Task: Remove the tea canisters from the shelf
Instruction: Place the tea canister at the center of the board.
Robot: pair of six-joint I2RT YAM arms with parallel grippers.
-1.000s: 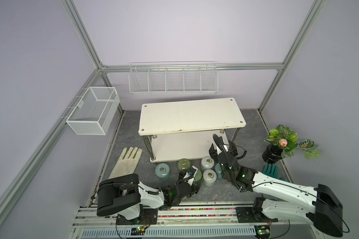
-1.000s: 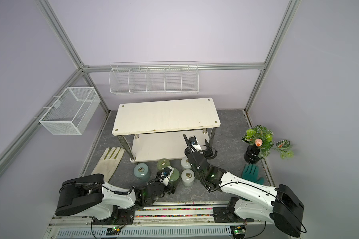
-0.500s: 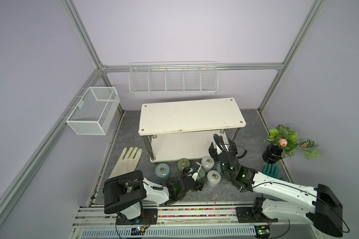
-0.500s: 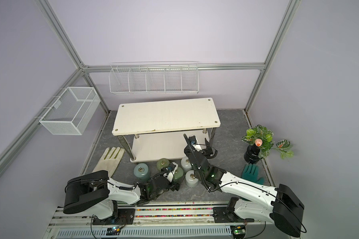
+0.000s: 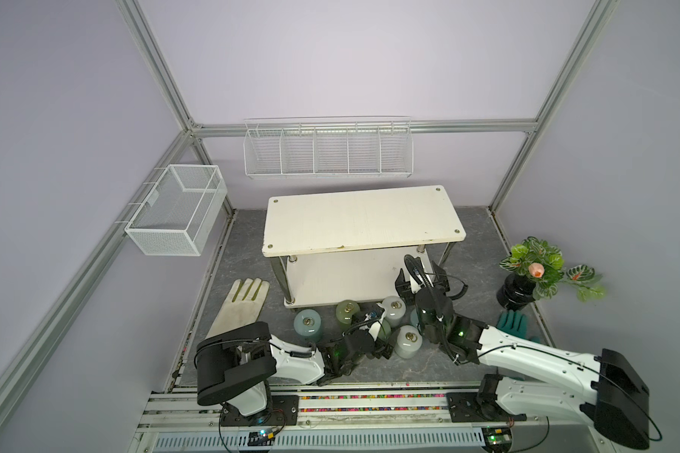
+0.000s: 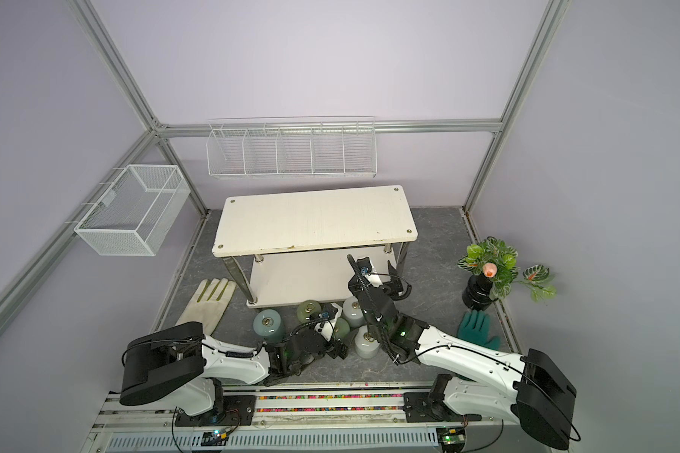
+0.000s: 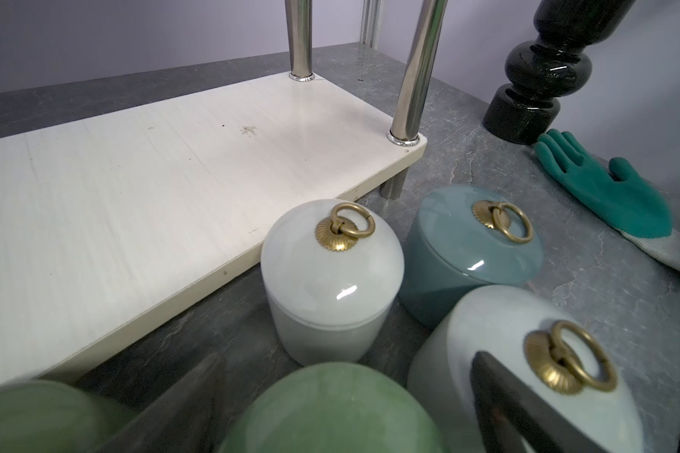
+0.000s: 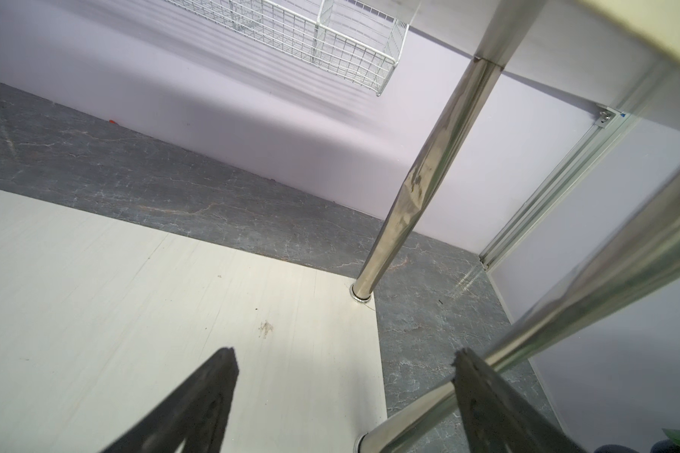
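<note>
- Left claw [image 7: 348,357]: jaws now spread wide either side of a green canister [image 7: 330,408]. A moment ago they were much narrower on it. No grip is seen now; the canister is taken as set down and released.
- That canister is placed on the floor [image 7: 566,274], just in front of the shelf [image 5: 364,219], packed close to a second green one [image 7: 36,415], two white ones [image 7: 330,274] and a blue one [image 7: 472,243].
- A further blue one [image 5: 308,322] is seen apart to the side in both top views.
- Both boards of the shelf are found bare.
- Right claw [image 8: 344,353]: jaws apart, nothing between them, held over the end of the lower board [image 8: 134,294].
- Judgement: six are counted on the floor, so the clearing is probably finished. Only withdrawal of the arms is left.
</note>
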